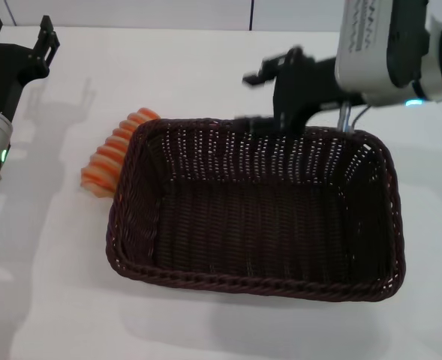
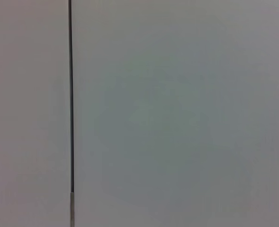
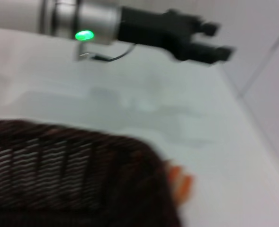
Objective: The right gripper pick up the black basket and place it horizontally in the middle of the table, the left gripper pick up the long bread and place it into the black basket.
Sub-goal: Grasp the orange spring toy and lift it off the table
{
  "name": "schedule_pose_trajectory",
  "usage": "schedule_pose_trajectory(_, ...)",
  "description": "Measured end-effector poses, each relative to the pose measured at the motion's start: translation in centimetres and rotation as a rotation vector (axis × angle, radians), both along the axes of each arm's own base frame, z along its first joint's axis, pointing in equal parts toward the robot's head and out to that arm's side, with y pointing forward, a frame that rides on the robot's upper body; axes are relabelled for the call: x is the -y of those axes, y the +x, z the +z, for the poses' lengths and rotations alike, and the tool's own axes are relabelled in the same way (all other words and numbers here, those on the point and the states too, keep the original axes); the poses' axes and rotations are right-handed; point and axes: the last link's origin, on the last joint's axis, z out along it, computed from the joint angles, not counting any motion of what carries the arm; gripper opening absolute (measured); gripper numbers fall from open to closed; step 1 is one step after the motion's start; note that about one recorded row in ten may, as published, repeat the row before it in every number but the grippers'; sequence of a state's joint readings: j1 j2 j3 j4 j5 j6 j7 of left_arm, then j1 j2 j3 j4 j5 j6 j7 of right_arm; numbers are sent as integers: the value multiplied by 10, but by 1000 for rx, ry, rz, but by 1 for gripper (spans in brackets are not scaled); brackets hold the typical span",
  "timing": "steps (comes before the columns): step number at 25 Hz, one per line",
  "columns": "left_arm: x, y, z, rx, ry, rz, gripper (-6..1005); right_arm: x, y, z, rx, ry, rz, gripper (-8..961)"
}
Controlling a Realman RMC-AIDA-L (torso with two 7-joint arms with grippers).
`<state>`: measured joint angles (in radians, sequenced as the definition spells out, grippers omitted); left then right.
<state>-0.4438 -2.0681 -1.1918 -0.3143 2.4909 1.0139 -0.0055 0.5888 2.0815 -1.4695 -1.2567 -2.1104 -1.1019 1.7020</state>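
The black basket (image 1: 254, 214) lies lengthwise across the middle of the white table (image 1: 48, 300), empty. It also shows in the right wrist view (image 3: 58, 165). The long bread (image 1: 115, 154) lies on the table against the basket's left end, partly hidden by the rim; an orange bit of it shows in the right wrist view (image 3: 179, 182). My right gripper (image 1: 249, 99) hovers at the basket's far rim with its jaws apart and empty. My left gripper (image 1: 19, 31) is open and empty at the far left of the table, well away from the bread; it also shows in the right wrist view (image 3: 220, 39).
The left wrist view shows only a plain pale surface with a thin dark vertical seam (image 2: 70, 94). The table's far edge meets a pale wall (image 1: 130, 11). Bare tabletop lies in front of and left of the basket.
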Motion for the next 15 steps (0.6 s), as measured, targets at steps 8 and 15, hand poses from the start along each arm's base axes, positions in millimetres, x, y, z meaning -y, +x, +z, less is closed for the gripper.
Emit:
schedule_pose_trajectory(8,-1,0,2,-8,4,-1,776,0,-5,66,-361,611,-11,696)
schedule_pose_trajectory(15,-5,2,6,-9,17,-6,775,5,13,113,-556,991,-207,836)
